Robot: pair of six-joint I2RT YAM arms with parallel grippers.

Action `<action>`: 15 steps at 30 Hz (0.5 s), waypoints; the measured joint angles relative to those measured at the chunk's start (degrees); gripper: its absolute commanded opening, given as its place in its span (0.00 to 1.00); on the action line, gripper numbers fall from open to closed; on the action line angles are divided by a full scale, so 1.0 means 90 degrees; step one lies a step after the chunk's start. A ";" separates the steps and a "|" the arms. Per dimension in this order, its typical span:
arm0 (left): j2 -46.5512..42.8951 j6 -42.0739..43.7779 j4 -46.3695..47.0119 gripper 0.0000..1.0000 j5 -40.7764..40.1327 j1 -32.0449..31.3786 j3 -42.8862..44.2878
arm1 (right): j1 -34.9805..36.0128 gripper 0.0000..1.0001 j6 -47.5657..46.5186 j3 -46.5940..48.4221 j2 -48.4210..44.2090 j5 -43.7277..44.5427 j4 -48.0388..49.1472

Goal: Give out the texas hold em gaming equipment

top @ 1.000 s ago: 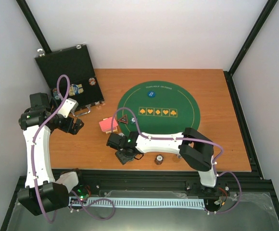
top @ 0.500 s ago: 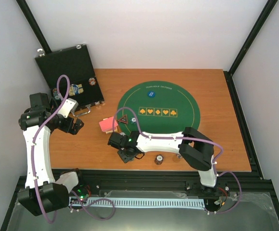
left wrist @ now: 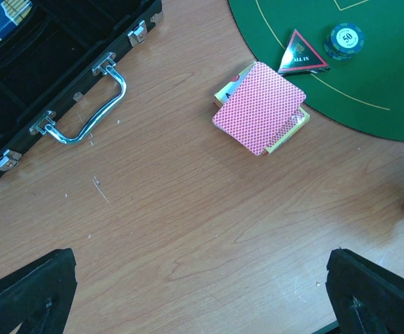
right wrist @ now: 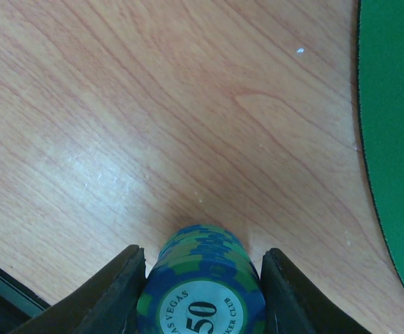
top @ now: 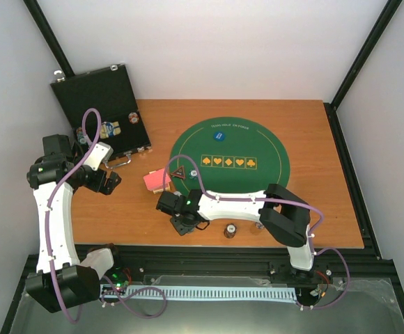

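A stack of blue-and-green poker chips (right wrist: 203, 285) marked 50 stands on the wood between my right gripper's fingers (right wrist: 127, 282), and both pads press on its sides. In the top view the right gripper (top: 181, 226) hides that stack near the table's front edge. My left gripper (left wrist: 202, 299) hangs open over bare wood, left of the red-backed playing cards (left wrist: 259, 108). The cards (top: 154, 179) lie beside the black red-edged triangle marker (left wrist: 301, 54), with another 50 chip (left wrist: 345, 40) next to it. A blue button (top: 218, 135) lies on the mat.
The round green felt mat (top: 258, 174) covers the table's middle. The black hinged case (top: 97, 94) stands open at the back left, its chrome handle (left wrist: 83, 115) facing the cards. A dark chip stack (top: 229, 230) stands right of the right gripper.
The right gripper's jaws have closed in on the blue-and-green chip stack. The left arm has not moved.
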 measured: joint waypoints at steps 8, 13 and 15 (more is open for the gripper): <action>0.0000 0.0000 -0.0002 1.00 -0.0005 0.0000 0.0032 | -0.0029 0.29 -0.0063 0.0058 -0.0036 0.0078 -0.0284; 0.0000 0.0002 -0.0005 1.00 -0.0002 0.0000 0.0092 | -0.0163 0.29 -0.0177 0.0216 -0.0294 0.0163 -0.0580; -0.0002 0.0005 -0.0005 1.00 -0.0002 0.0000 0.0095 | -0.0330 0.29 -0.0255 0.0323 -0.0474 0.0180 -0.0685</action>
